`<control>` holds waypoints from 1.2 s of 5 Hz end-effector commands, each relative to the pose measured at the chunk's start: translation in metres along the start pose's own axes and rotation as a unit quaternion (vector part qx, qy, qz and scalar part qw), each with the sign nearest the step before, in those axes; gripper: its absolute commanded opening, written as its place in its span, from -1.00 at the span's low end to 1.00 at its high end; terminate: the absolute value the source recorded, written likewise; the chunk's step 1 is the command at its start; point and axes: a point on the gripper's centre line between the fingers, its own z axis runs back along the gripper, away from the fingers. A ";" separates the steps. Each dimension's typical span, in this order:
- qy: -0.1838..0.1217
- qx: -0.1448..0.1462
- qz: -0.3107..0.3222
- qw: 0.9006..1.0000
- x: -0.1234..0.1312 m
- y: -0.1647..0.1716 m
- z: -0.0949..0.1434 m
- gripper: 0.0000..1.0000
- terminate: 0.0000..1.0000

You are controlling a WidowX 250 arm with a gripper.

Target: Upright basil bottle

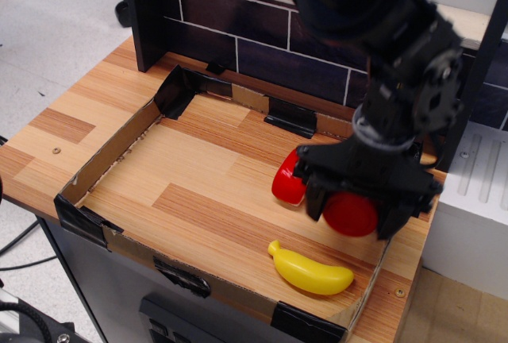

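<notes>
The black tool (354, 213) straddles the red-capped clear basil bottle (349, 213), apparently clenched on it; the grasp step looks underway, tilting it upright comes next.

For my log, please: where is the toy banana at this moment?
The yellow banana lies flat near the front right corner of the cardboard tray, just in front of the gripper and the red cap between its fingers.
</notes>
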 end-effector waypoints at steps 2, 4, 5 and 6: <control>-0.027 -0.026 0.010 0.999 0.012 0.005 0.061 -1.00 -1.00; -0.013 -0.036 0.016 0.999 0.022 0.003 0.076 -1.00 -1.00; -0.001 -0.031 0.032 0.999 0.033 0.004 0.077 -1.00 -1.00; 0.008 -0.023 0.050 0.998 0.049 0.007 0.072 -1.00 -1.00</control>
